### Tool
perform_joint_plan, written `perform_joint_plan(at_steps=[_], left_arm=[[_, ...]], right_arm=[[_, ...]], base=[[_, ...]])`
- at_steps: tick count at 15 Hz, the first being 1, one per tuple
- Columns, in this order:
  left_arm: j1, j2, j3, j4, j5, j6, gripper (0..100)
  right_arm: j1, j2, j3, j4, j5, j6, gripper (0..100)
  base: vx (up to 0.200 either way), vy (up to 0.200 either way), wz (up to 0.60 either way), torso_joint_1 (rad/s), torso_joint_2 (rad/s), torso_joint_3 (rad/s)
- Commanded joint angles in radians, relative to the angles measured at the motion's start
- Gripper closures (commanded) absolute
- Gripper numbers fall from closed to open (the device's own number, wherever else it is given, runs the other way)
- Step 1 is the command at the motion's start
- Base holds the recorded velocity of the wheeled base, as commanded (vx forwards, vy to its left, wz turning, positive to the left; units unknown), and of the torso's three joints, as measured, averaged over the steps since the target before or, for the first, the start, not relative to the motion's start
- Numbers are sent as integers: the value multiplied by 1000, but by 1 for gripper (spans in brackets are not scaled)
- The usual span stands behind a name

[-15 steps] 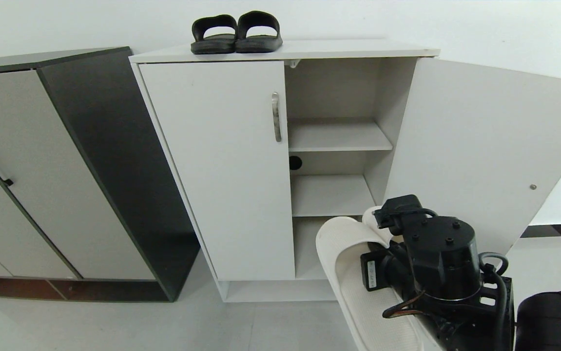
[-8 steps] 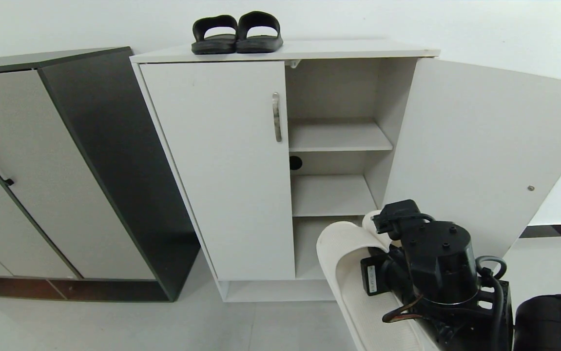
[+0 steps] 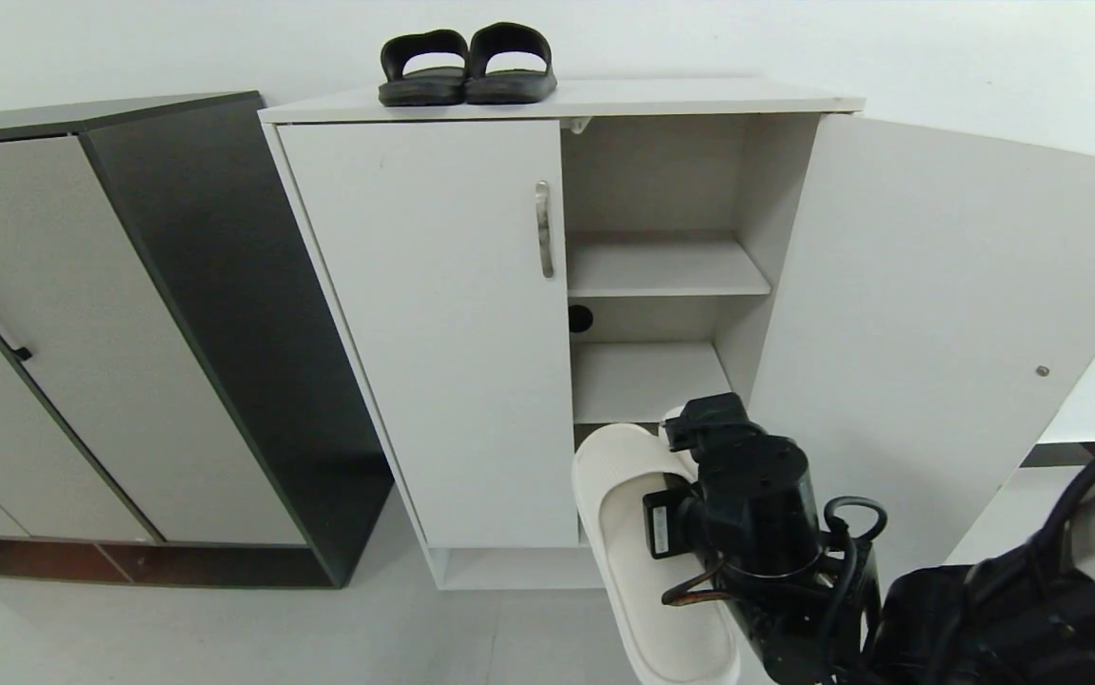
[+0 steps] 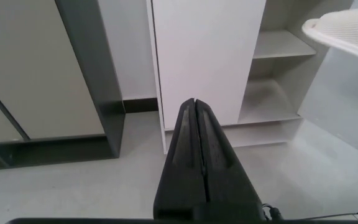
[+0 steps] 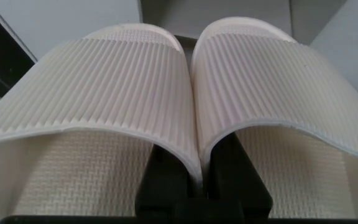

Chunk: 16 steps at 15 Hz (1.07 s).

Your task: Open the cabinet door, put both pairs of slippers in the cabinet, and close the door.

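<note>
I have the white slippers [image 3: 647,533] at lower centre of the head view, before the open cabinet [image 3: 414,333], with the right claw [image 5: 201,186] pinching their inner edges together. They look like light, soft foam. I judge that joined edge the correct hold, since the soles may flex. The black slippers [image 3: 467,65] sit on the cabinet top, upper centre. The left claw [image 4: 194,111] is pressed together, empty.

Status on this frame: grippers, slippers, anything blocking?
Left gripper shut, empty. Right gripper shut on white slippers before open cabinet. Black slippers on cabinet top. Nothing blocking.
</note>
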Motion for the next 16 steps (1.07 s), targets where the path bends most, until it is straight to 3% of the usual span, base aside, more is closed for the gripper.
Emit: perform_joint_plan(at_steps=[1,4,10,16], left_arm=[[-1,2,0,1,0,0,100],[-1,2,0,1,0,0,100],[-1,2,0,1,2,2,100],[-1,4,0,2,2,5,100]], right_arm=[[3,62,-16,-15,-7,-1,100],[3,96,-25,-19,-27,0,100],[17,168,-34,-36,-27,23,100],[-9,306,-185,-61,15,23,100]], base=[[0,-200,0,7,-2,2],[0,-200,0,4,4,2],[0,0,0,0,0,0],[0,0,0,0,0,0]])
